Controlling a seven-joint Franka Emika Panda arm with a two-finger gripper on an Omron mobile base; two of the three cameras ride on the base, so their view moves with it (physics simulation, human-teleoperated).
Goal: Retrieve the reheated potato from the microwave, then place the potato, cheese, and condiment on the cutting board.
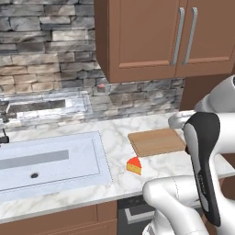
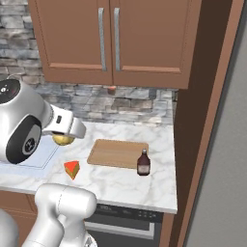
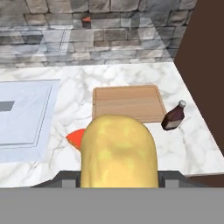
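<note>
Your claw grips the potato; the cutting board lies ahead and below. Release from this height and it may roll off.

Bare cutting board; condiment beside; cheese in front

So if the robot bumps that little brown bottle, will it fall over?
Probably, yes. The condiment stands upright, tall and narrow on a small base, so a push near its cap would likely tip it. Its round body might then roll on the smooth marble counter.
</note>
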